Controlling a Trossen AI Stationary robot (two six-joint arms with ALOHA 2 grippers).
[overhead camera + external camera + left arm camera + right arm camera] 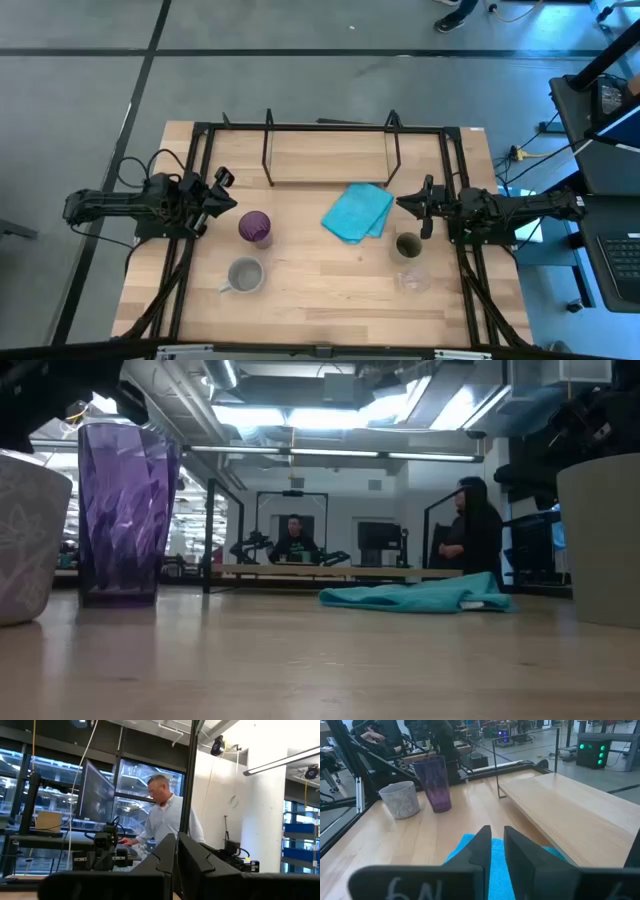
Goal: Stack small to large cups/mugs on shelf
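we see the light wooden worktop (pixel 320 300) from above with both arms drawn back to its sides. the left claw (pixel 222 192) sits at the left edge, just beside the purple tumbler (pixel 255 227) but not touching it, and its two dark fingers (pixel 162 857) are pressed together with nothing between them. the right claw (pixel 422 208) sits at the right edge, just above the olive-green cup (pixel 407 245) in the overhead view; its fingers (pixel 480 847) stand nearly together with a narrow slit between them and hold nothing, and in its wrist view they hang over the turquoise cloth (pixel 357 212).

all four vessels stand on the worktop, none on the shelf (pixel 330 155). the purple tumbler stands upright left of centre, and the grey mug (pixel 244 275) stands nearer the front edge, close to the tumbler, its handle pointing left. on the right side the olive-green cup is upright, and the small clear glass (pixel 412 281) stands just in front of it, toward the front edge. the folded cloth lies between the tumbler and the green cup, just in front of the shelf's right end.

the shelf, with thin black uprights and a pale wooden base, stands at the back middle of the worktop and carries nothing. at table height the tumbler (pixel 125 510) and the grey mug (pixel 30 540) loom at the left, the green cup (pixel 600 540) at the right, and the cloth (pixel 415 597) lies farther back. people (pixel 478 530) are in the room beyond the worktop.
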